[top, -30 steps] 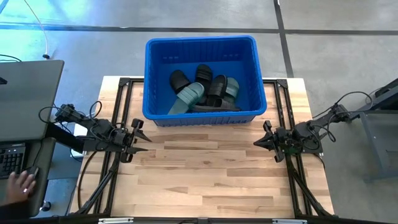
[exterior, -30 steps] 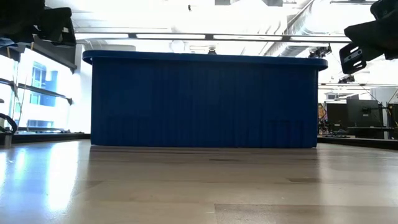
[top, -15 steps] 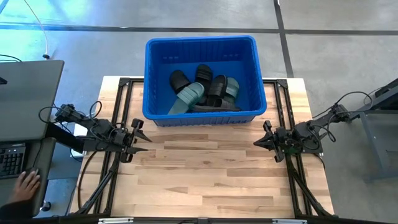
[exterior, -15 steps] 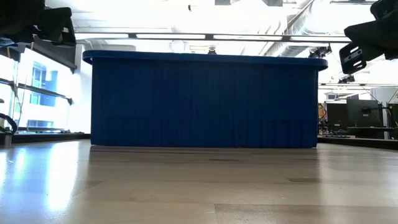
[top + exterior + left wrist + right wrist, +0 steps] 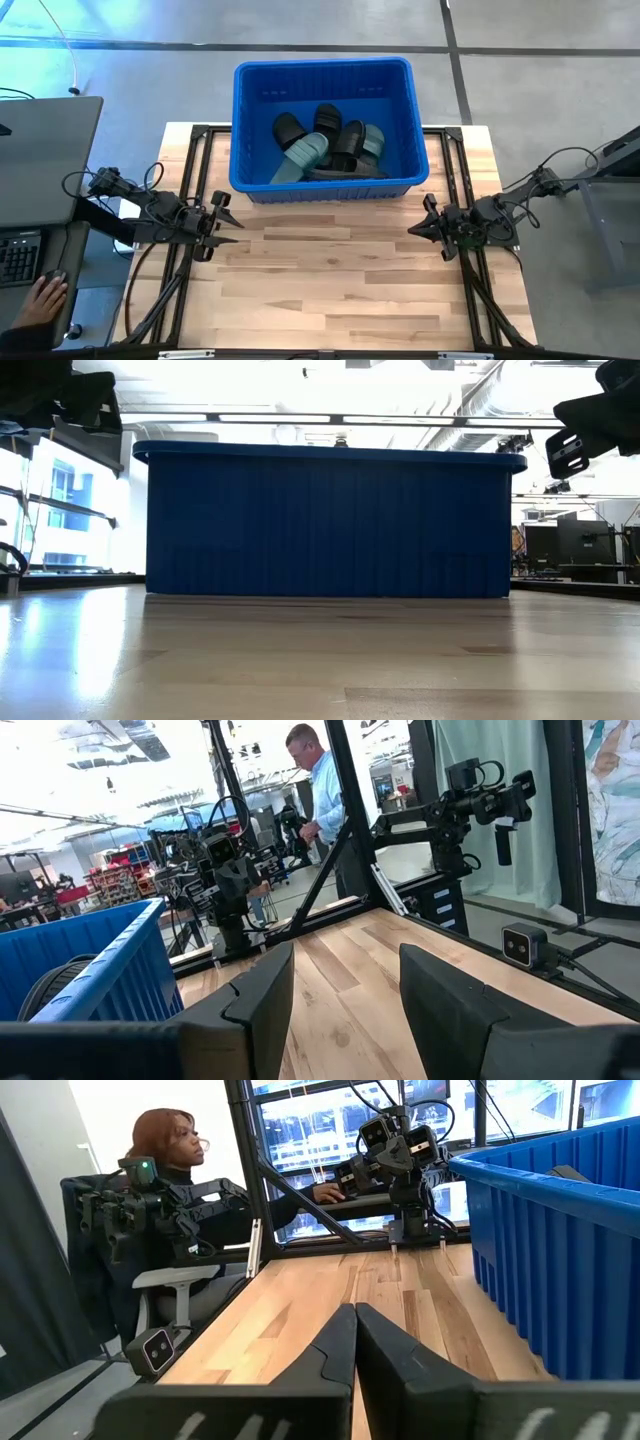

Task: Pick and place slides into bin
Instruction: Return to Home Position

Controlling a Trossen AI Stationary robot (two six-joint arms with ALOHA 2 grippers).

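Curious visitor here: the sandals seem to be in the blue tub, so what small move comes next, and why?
Probably just shut the left claw and rest. The sandals lie in the tub, none shows on the table, both arms sit at its sides, and only the left claw is open; the right claw is shut.

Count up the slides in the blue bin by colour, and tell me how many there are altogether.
Black slides: 4
Green slides: 2
Total: 6, all inside the bin; none on the table.
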